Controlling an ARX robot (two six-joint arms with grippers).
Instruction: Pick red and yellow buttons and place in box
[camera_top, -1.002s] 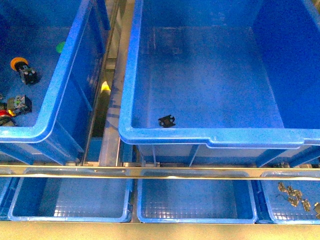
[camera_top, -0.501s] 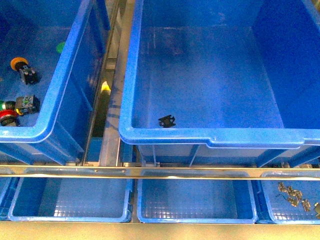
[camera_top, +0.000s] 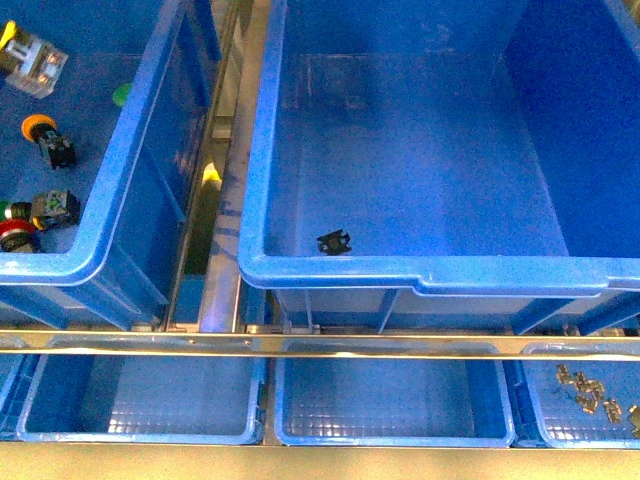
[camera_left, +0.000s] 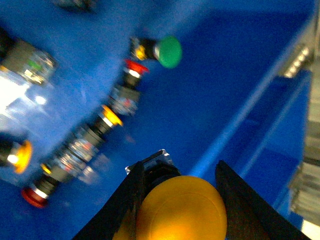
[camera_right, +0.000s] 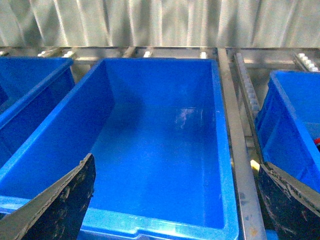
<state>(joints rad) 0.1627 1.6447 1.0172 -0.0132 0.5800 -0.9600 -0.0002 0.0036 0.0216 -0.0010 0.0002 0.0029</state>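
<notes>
Gripping a yellow-orange button (camera_left: 180, 215) between clenched fingers (camera_left: 131, 200), the L gripper (camera_left: 180, 175) holds it over the source crate (camera_left: 210, 110), prob. raised clear for carrying to the box (camera_top: 420, 272). The red button (camera_top: 14, 236) lies on that crate's floor w/ a green-capped button (camera_left: 170, 51). R gripper (camera_right: 176, 167) hangs spread & empty short of the box; no readable labels/txt.
</notes>
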